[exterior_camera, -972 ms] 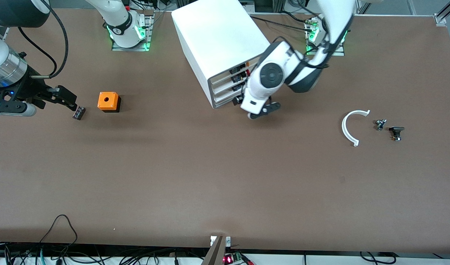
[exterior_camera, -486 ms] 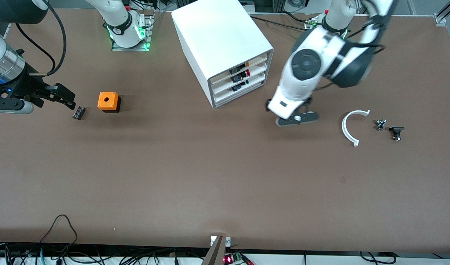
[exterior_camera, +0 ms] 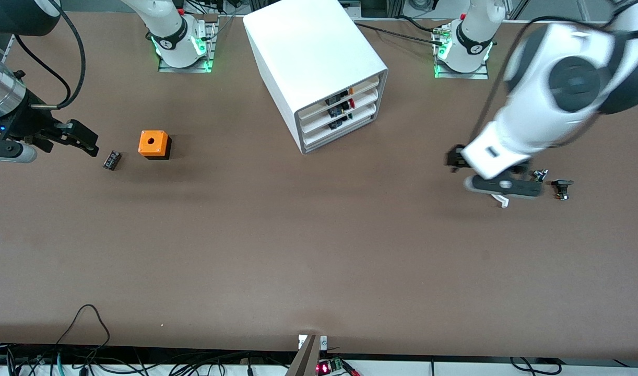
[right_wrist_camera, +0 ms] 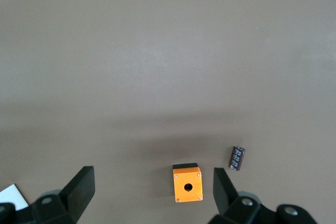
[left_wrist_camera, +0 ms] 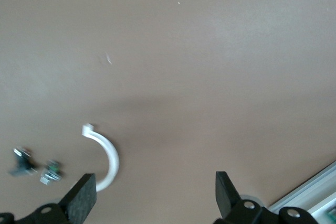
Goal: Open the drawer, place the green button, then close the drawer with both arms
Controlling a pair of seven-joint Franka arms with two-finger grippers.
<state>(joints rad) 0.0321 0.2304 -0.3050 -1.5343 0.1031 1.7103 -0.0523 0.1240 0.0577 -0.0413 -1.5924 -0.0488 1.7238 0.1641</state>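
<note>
The white cabinet (exterior_camera: pixel 314 52) stands near the bases, and its lowest drawer (exterior_camera: pixel 345 130) sits pushed in, level with the two above. Through that drawer's slot shows a small dark part with a green end, the button (exterior_camera: pixel 342 122). My left gripper (exterior_camera: pixel 488 175) (left_wrist_camera: pixel 156 195) hangs open and empty over a white curved piece (exterior_camera: pixel 501 200) (left_wrist_camera: pixel 107 156), well away from the cabinet toward the left arm's end. My right gripper (exterior_camera: pixel 86 140) (right_wrist_camera: pixel 152 192) is open and empty above the table at the right arm's end, beside the orange box (exterior_camera: pixel 153 144) (right_wrist_camera: pixel 187 184).
A small black cylinder (exterior_camera: pixel 111 160) (right_wrist_camera: pixel 237 158) lies between the right gripper and the orange box. Two small dark parts (exterior_camera: pixel 539 176) (exterior_camera: pixel 562 188) lie beside the curved piece. Cables run along the table's edge nearest the front camera.
My left arm has swung from the drawer fronts toward its own end of the table, ending over the white curved piece. My right gripper has drawn back a little from the black cylinder.
</note>
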